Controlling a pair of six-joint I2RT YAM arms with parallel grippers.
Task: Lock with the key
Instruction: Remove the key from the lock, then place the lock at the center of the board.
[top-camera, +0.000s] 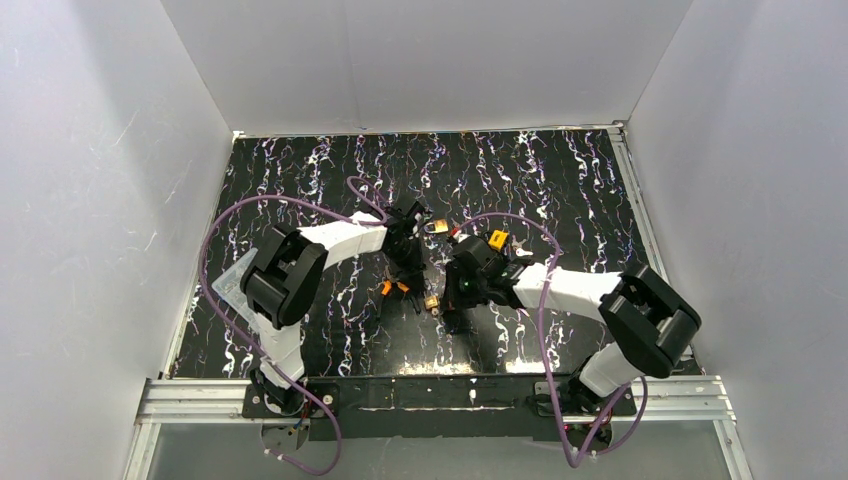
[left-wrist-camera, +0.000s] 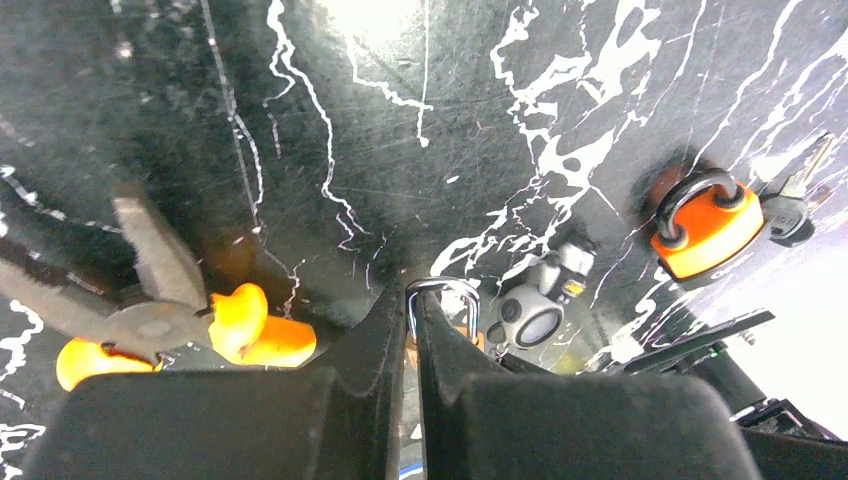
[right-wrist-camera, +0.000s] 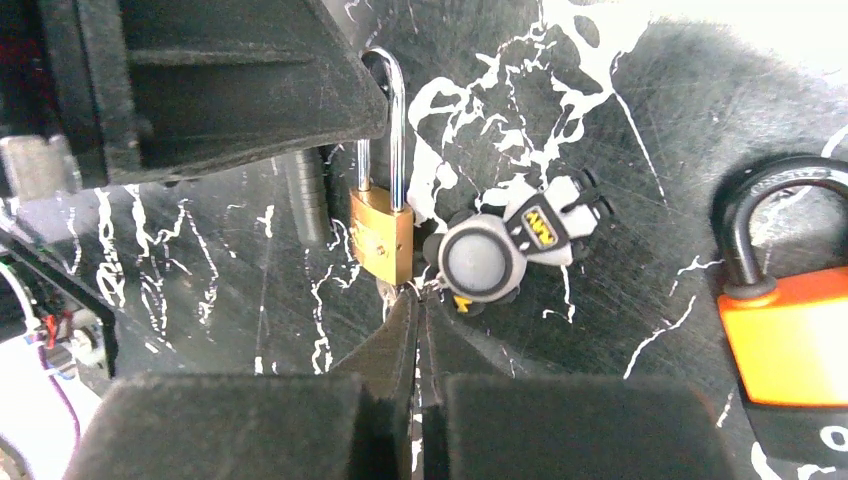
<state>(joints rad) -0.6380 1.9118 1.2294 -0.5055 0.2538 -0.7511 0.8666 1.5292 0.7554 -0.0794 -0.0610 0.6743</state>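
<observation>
Left wrist: left end effector (left-wrist-camera: 412, 300) clenched on the shackle of the brass padlock (left-wrist-camera: 445, 290) | right end effector (right-wrist-camera: 418, 300) clenched, tips touching its base, key hidden | grey fob (right-wrist-camera: 480, 262) just beside | all near the middle of the worktop (right-wrist-camera: 620, 150) | orange padlock (right-wrist-camera: 790, 340) near

The small brass padlock (right-wrist-camera: 381, 240) shows in the right wrist view with its long silver shackle at 12 o'clock, body at 6.
</observation>
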